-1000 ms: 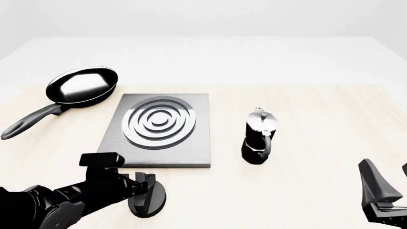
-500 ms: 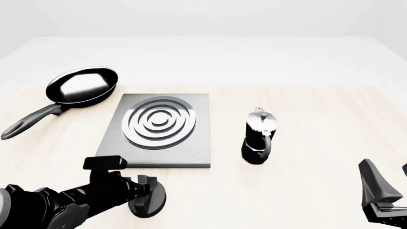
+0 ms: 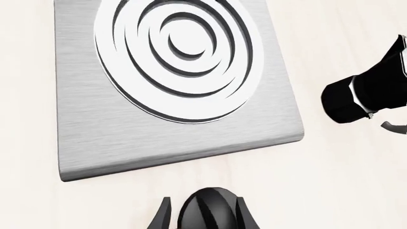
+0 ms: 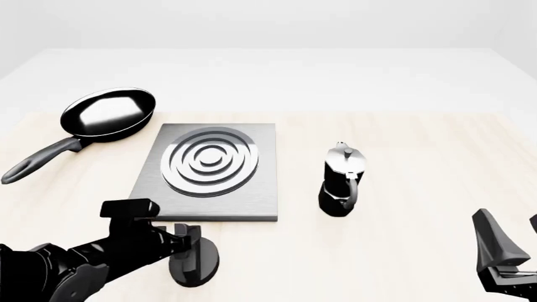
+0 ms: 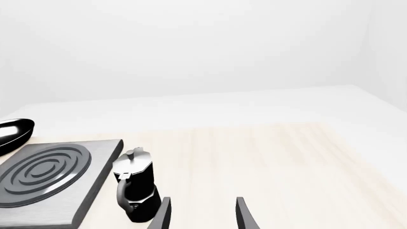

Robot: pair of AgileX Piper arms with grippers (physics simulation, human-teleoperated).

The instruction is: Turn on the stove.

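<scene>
The stove (image 4: pixel 210 170) lies flat on the table (image 4: pixel 403 189), with its black knob (image 4: pixel 198 263) just beside its near edge. The left end effector (image 4: pixel 188 242) is closed around that knob, a finger on either side. The right end effector (image 4: pixel 509 248) hangs open and empty at the near right, well apart from the moka pot (image 4: pixel 341 181).

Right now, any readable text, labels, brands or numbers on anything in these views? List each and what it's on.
None: no text, label, brand, number or sign is readable in any view.
Flat brushed-grey metal stove slab with concentric silver rings: bare metal, no markings.
Black ridged round knob: no dial marks visible.
Black-and-silver moka pot: no logo.
Black frying pan: plain.
Light wooden table: plain.
</scene>
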